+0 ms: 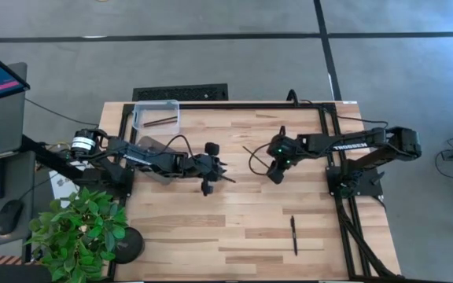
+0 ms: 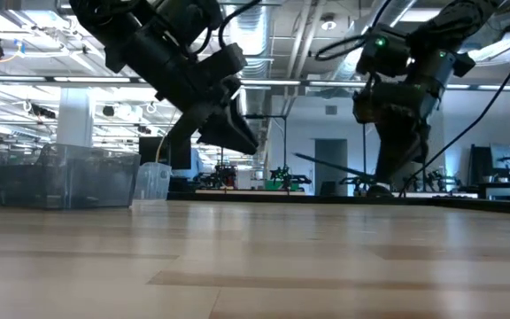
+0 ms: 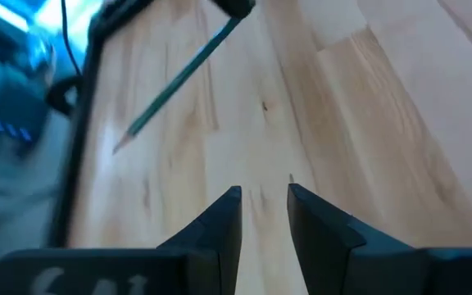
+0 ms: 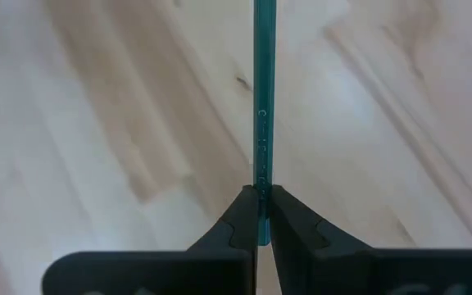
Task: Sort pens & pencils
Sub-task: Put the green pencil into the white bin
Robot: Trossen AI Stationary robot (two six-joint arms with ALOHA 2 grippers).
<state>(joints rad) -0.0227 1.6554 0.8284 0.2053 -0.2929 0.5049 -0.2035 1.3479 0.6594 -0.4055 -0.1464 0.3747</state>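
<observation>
Right gripper at centre-right of the high view, jaws pinched tight on a thin green pencil, lifted clear of the wooden table. Left gripper at centre, jaws narrowly parted, nothing between them. One black pen lies lower right. Clear bin at upper left holds two brown pencils.
</observation>
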